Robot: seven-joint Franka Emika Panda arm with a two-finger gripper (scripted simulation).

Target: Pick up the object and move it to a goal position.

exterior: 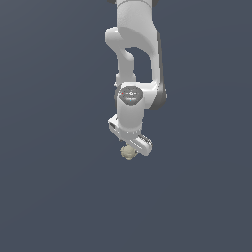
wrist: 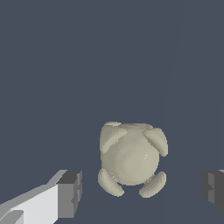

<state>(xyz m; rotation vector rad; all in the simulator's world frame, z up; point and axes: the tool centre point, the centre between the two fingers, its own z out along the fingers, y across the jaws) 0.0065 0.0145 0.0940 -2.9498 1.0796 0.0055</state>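
The object (wrist: pixel 130 158) is a small beige-tan roundish lump with little knobs around its edge. In the exterior view it (exterior: pixel 128 153) sits on the dark grey floor just under the white arm's hand. My gripper (wrist: pixel 142 190) is open. Its two dark finger pads (wrist: pixel 70 192) stand on either side of the object with clear gaps to it. In the exterior view the gripper (exterior: pixel 130 147) hangs straight down over the object, and the hand partly hides its fingers.
The flat dark grey floor (exterior: pixel 54 187) stretches all around. The white arm (exterior: pixel 135 64) rises behind the gripper to the top of the exterior view.
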